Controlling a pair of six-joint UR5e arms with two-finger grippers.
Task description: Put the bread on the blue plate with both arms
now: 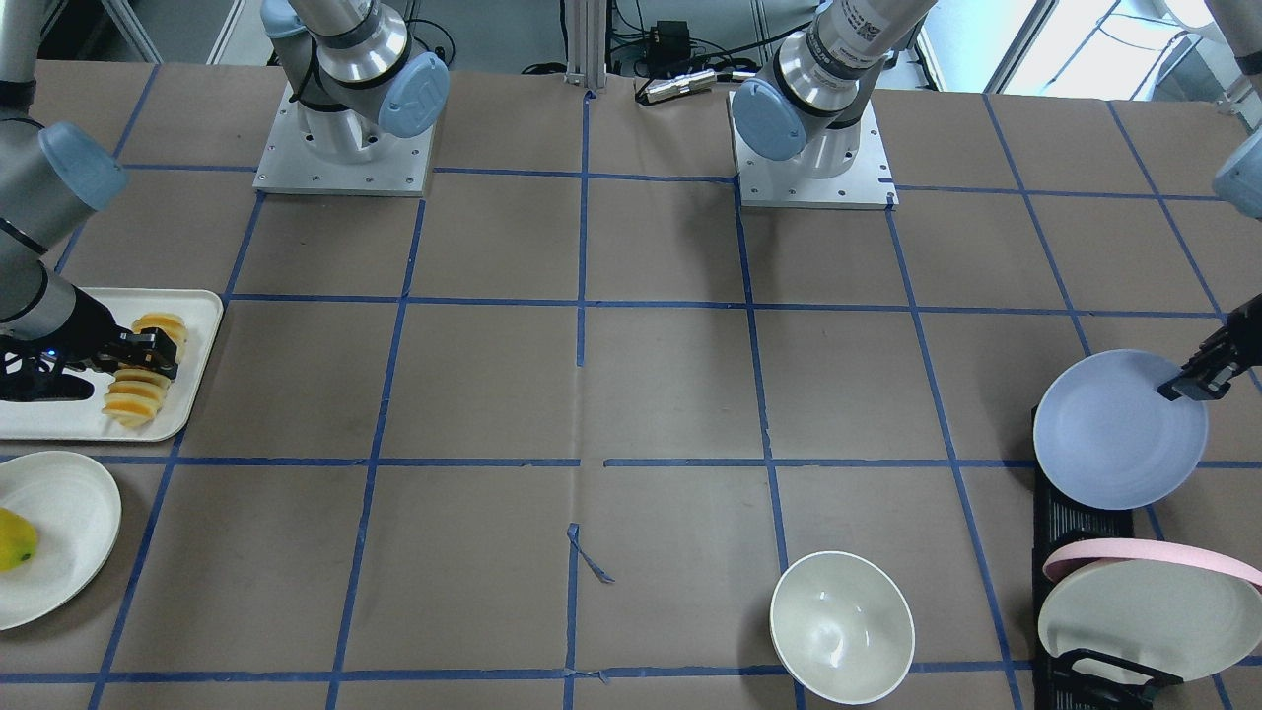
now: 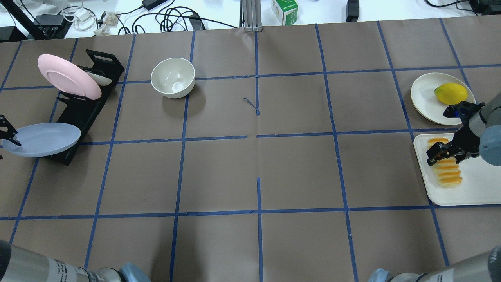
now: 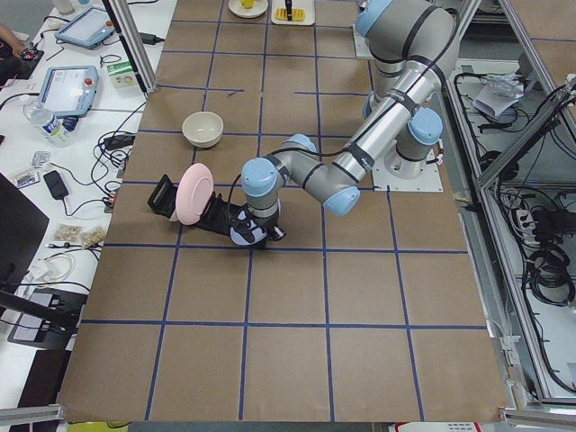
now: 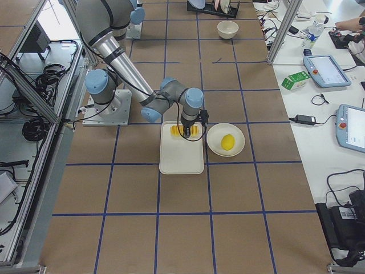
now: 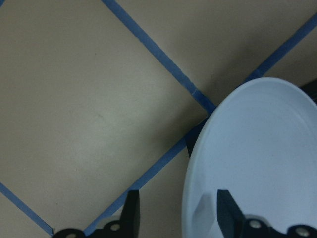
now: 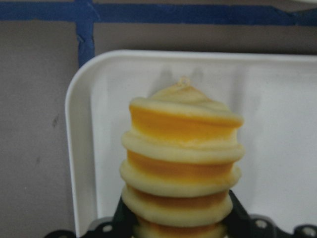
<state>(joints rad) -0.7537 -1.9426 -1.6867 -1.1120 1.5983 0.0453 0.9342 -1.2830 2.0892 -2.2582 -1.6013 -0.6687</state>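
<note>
The bread [image 1: 133, 399] lies on a white tray [image 1: 59, 419] at the table's end on my right side. It also shows in the overhead view [image 2: 448, 172] and the right wrist view [image 6: 181, 148]. My right gripper [image 1: 148, 357] is open around the loaf's middle, with a finger on each side [image 6: 176, 223]. The blue plate [image 1: 1114, 434] leans tilted on the end of a black rack [image 2: 84, 113]. My left gripper [image 1: 1198, 380] is open at the plate's edge. In the left wrist view [image 5: 178, 218] one finger is over the plate and the other is outside the rim.
A cream bowl [image 1: 841, 626] stands near the operators' edge. A pink plate and a white plate stand in the rack beside the blue plate. A white plate [image 1: 59, 532] holding a yellow-green fruit [image 1: 15, 539] sits next to the tray.
</note>
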